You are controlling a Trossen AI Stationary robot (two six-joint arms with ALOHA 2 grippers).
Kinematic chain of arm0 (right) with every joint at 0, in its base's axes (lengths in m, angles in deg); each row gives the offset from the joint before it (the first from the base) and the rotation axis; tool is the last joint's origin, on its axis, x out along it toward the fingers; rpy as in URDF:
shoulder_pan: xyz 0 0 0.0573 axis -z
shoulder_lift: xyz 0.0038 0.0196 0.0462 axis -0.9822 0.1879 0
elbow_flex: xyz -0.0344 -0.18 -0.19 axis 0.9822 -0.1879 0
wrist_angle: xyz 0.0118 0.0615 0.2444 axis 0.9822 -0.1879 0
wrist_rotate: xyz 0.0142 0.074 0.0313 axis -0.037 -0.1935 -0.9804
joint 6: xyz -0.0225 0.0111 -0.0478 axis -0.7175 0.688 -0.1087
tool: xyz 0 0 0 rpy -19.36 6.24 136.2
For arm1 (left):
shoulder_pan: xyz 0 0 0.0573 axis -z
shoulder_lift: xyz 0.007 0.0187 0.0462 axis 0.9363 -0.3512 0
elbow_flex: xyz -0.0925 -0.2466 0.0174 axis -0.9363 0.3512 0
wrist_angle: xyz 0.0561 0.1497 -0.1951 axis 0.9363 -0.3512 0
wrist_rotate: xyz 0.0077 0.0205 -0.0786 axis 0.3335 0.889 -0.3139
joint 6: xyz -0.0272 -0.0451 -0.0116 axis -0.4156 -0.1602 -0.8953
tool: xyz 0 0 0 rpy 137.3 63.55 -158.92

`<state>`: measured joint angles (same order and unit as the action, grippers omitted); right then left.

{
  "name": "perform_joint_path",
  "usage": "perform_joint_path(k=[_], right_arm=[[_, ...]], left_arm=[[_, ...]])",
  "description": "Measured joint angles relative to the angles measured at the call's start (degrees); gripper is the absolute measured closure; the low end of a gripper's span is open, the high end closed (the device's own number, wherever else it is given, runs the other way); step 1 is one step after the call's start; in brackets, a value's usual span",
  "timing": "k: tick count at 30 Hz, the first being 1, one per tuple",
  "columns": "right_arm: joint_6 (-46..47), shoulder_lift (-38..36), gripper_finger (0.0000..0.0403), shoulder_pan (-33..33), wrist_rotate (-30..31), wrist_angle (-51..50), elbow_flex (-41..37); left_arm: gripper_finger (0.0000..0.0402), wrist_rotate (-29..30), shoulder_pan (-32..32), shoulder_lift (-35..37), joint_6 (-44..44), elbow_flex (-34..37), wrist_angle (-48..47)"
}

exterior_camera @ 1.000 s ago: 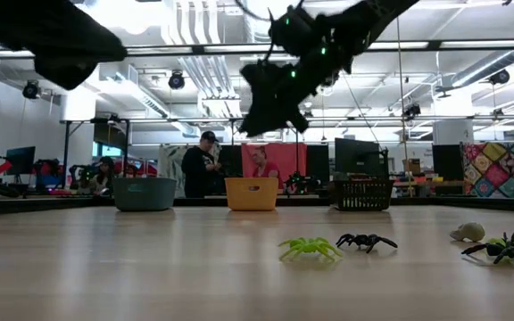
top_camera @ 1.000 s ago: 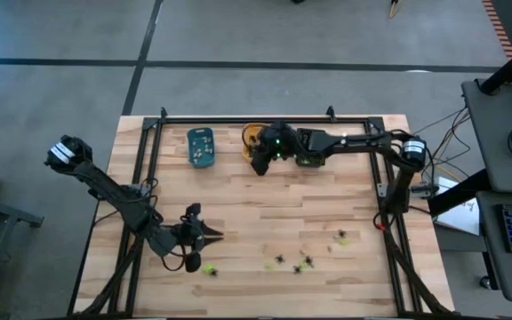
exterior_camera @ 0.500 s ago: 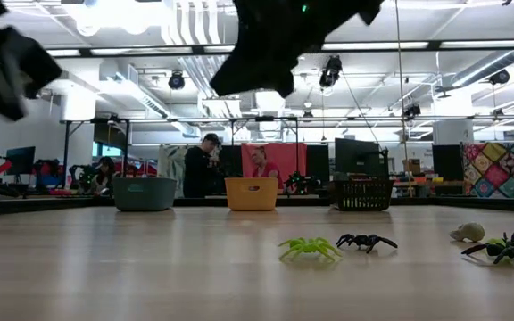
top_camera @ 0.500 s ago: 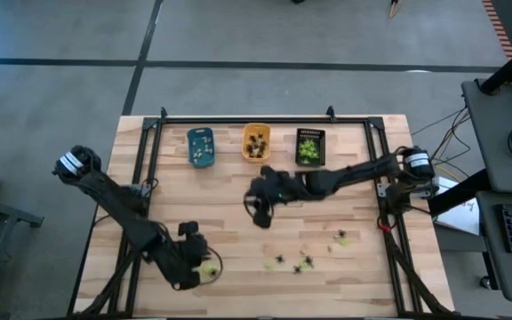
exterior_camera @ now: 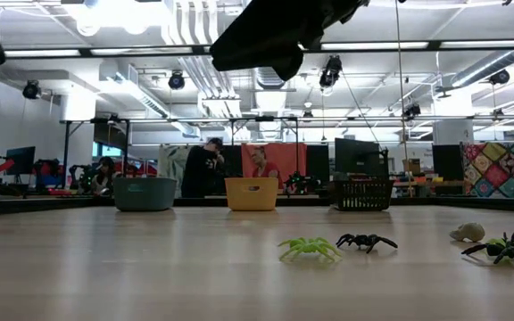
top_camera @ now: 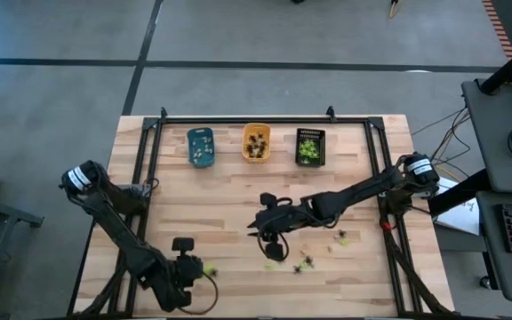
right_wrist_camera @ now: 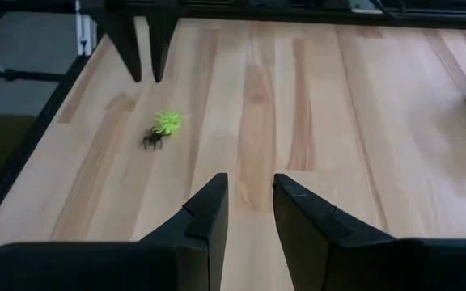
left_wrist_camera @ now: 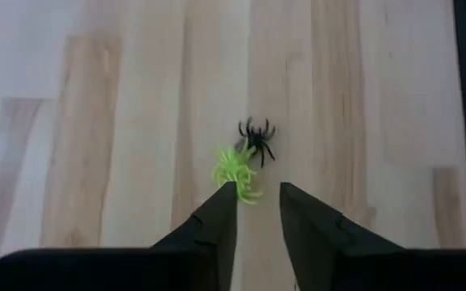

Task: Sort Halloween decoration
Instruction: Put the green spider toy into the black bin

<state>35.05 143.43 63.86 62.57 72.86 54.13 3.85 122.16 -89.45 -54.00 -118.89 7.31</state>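
Over the near-left of the table, my left gripper hangs with fingers slightly parted and empty above a yellow-green spider touching a black spider. I judge a clean pick needs pinching only the green. My right gripper, parted and empty, hovers mid-table.

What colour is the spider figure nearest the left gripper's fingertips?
Yellow-green plastic spider figure, beside a black one; the left wrist view shows it best.
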Motion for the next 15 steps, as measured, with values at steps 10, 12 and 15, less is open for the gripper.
perform_joint_path(k=[10,12,15], right_arm=[[0.67,0.15,0.0312,0.04,0.07,-0.02,0.0],[0.67,0.15,0.0312,0.04,0.09,0.16,0.0],[0.7,0.15,0.0312,0.06,0.07,0.32,0.0]], left_arm=[[0.0248,3.98,1.51,-4.66,-1.54,0.13,1.51],[0.0247,4.61,1.51,-5.26,-1.68,0.15,2.29],[0.0246,4.72,1.51,-6.16,-2.73,0.15,2.56]])
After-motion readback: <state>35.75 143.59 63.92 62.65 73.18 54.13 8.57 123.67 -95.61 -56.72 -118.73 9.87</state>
